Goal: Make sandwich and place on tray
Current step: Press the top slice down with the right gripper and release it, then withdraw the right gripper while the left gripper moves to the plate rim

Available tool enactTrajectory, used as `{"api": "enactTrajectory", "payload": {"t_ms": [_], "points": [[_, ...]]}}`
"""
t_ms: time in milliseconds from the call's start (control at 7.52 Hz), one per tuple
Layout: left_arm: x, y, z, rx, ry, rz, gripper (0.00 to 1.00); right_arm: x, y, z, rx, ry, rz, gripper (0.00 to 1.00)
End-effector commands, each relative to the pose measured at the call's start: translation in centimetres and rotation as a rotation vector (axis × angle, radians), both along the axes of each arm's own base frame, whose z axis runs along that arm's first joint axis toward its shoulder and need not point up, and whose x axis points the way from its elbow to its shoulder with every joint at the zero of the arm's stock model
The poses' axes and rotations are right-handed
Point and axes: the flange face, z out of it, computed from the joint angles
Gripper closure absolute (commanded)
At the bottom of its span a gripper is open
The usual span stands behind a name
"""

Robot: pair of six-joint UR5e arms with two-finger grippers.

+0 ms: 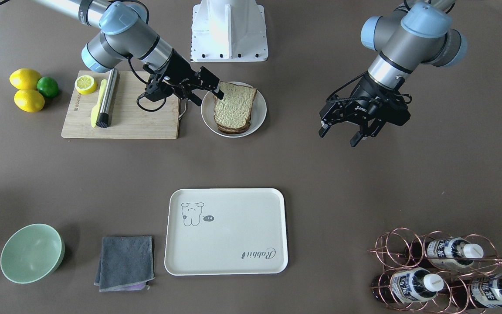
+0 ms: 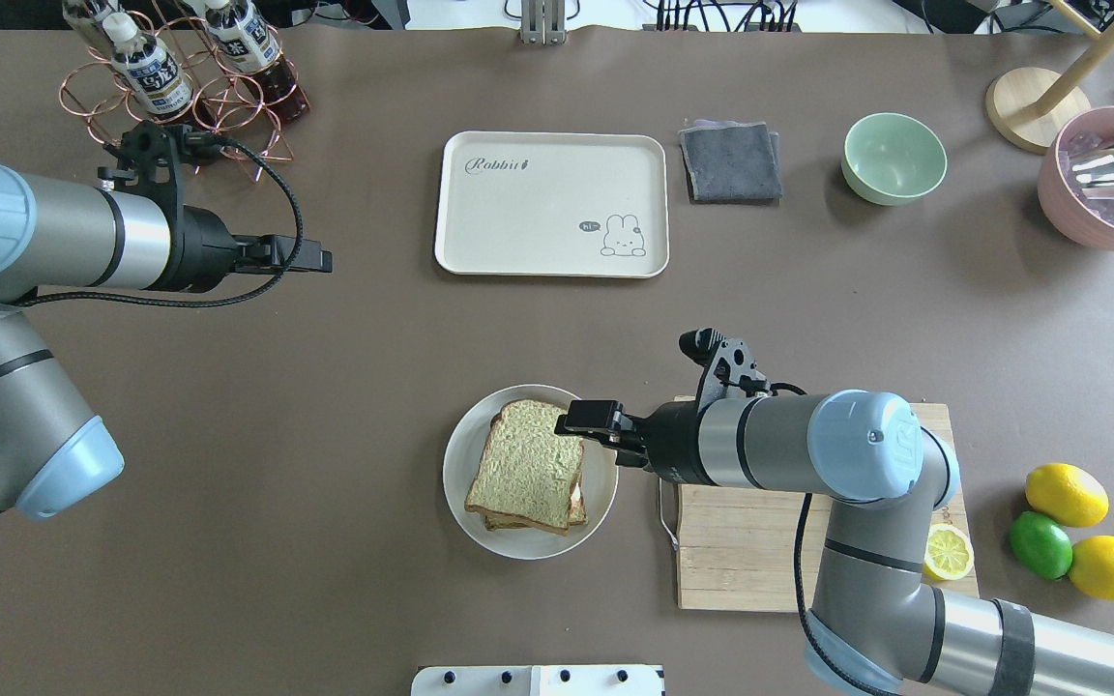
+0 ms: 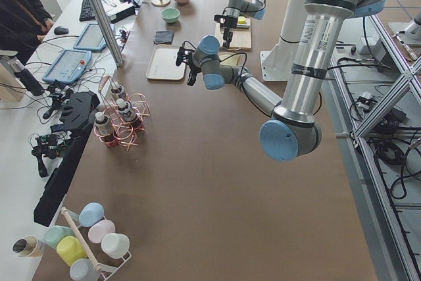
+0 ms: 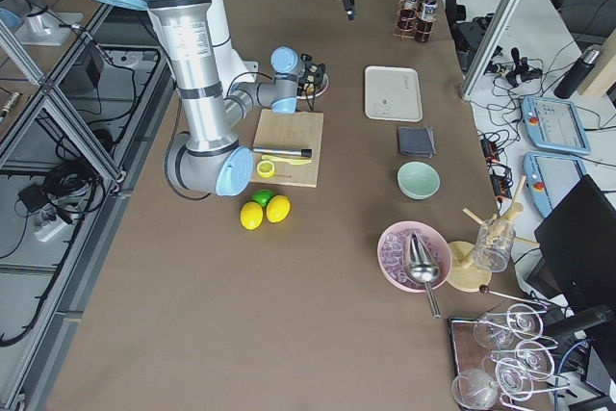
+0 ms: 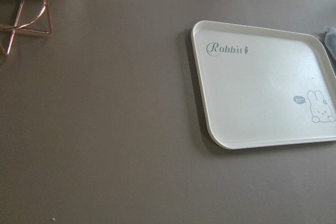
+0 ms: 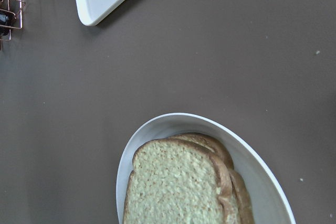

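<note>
Near the robot's edge of the table [image 1: 312,174], approx. at its middle, the sandwich [image 1: 233,109] lies on the white plate [image 1: 260,118]. Both slices are stacked, the top one a bit askew. The plate is just beside the cutting board [image 1: 120,124], on the board's side toward the table's middle.

The right gripper [image 1: 211,99] hangs over the plate's rim on the board side, jaws apart w/ nothing between them. One fingertip [image 1: 218,90] overlaps a corner of the top slice; touching or not, I cannot tell. So the sandwich is directly in front of this gripper and slightly under it, not in it.

The stack looks complete, so I judge the step in hand is to open the right gripper and draw it back from the plate. To do it well:
- clear the rim and the bread;
- keep the jaws open, because the top slice can slide;
- lift before going across.

The left gripper [image 1: 338,138] hovers toward the robot's left end of the table, also spread and empty, well apart from the plate.

Farthest, at the middle of the operators' edge, the tray [image 1: 233,194] has nothing on it.
</note>
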Motion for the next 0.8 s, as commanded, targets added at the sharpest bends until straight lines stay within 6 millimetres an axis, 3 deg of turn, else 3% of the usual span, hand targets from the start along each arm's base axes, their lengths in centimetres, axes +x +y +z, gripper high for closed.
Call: {"api": "enactTrajectory", "payload": {"t_ms": [0,266,399,665], "points": [[2.1,0.6,-1.7,-0.047,0.043,0.005,0.03,3.9,-1.9,-3.9,-0.046,0.078,-0.009,0.01],[7.1,3.5,-4.0,-0.065,0.082,0.011,0.03,9.0,-7.1,-3.9,-0.116,0.171,0.039,0.01],[9.9,5.8,-4.8,-0.058,0.089,0.017,0.03,11.0,-9.9,-2.3,-0.081,0.257,0.076,0.01],[13.2,9.4,-5.6,-0.079,0.113,0.011,0.03,14.0,-14.0,0.9,0.011,0.498,0.068,0.01]]}}
